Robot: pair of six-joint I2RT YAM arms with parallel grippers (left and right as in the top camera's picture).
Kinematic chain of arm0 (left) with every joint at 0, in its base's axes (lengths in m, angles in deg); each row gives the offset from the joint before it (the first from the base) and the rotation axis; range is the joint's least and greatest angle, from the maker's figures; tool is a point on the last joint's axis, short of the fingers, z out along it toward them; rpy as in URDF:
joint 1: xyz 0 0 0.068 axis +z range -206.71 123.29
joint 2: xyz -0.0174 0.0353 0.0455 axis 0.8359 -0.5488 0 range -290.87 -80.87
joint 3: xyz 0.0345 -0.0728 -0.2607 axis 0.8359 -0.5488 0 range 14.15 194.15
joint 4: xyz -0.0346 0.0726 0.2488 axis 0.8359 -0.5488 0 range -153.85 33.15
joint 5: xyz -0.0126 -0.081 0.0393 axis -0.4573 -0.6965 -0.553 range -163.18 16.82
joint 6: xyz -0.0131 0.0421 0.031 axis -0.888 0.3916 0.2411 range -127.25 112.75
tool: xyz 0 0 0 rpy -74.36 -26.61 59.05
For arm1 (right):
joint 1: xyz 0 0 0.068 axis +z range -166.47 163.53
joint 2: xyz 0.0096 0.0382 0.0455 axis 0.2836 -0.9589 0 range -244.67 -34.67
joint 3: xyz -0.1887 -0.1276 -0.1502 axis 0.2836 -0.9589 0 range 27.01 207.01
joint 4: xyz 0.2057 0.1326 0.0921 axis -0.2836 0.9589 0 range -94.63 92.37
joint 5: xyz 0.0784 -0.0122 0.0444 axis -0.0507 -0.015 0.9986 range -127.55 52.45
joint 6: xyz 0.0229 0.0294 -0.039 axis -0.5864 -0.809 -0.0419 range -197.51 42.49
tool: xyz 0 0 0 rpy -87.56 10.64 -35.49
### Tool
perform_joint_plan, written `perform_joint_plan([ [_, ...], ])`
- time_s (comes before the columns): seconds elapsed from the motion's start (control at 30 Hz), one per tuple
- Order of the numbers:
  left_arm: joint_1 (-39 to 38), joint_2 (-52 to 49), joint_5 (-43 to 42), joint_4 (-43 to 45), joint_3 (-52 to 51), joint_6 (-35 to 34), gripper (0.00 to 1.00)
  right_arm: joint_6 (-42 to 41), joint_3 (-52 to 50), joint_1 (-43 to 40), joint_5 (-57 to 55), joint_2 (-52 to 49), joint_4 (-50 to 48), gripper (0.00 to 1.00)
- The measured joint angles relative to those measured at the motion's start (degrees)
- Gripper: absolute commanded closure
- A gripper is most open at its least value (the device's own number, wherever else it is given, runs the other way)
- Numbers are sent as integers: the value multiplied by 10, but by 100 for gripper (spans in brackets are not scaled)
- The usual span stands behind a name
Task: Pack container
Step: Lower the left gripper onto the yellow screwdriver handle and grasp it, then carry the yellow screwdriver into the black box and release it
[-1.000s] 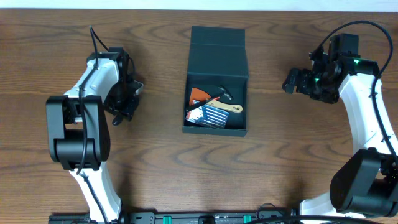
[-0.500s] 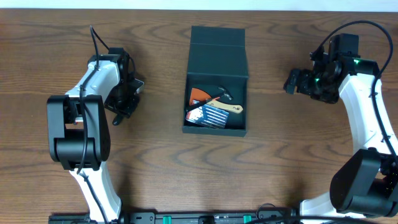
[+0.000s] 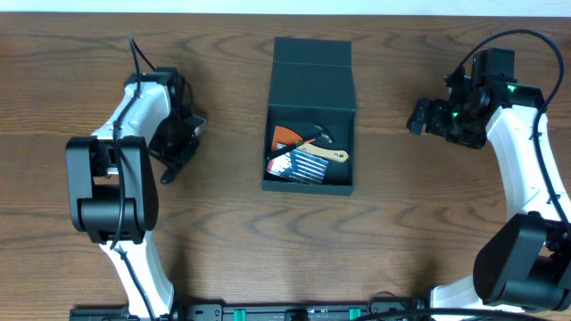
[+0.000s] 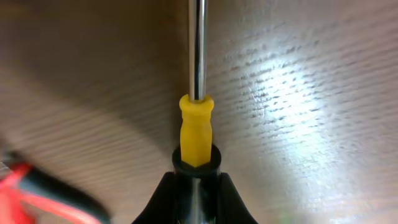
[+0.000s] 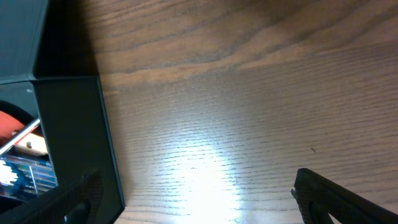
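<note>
My left claw pinching screwdriver, left side of table. Right claw spread, empty. Container centre, lid open. Grasp step, I judge. Next: lift, carry right, lower in.

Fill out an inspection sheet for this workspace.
Surface: wood-grain table, glare patches in both wrist views.
Job's things: container open, lid folded back; inside lie a hammer, an orange piece and a striped pack. Screwdriver on the table, left of the container.
Clutter: a red-and-black-handled tool beside the screwdriver.
Grippers: left tool shut on the screwdriver; right tool open, empty, over bare table right of the container.
Cables: black cables run along each arm, clear of the container.
Surroundings: black rail at the near edge; pale strip beyond the far edge.
</note>
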Motion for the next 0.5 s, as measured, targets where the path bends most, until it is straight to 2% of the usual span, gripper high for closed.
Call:
perform_joint_plan([
  [0.13, -4, 17, 14, -20, 74, 0, 94, 0, 0, 0, 0, 0, -1, 1],
  [0.27, -28, 77, 21, -18, 141, 24, 94, 0, 0, 0, 0, 0, -2, 1],
  [0.5, -156, 180, 7, 3, 172, 167, 94, 0, 0, 0, 0, 0, -2, 1],
])
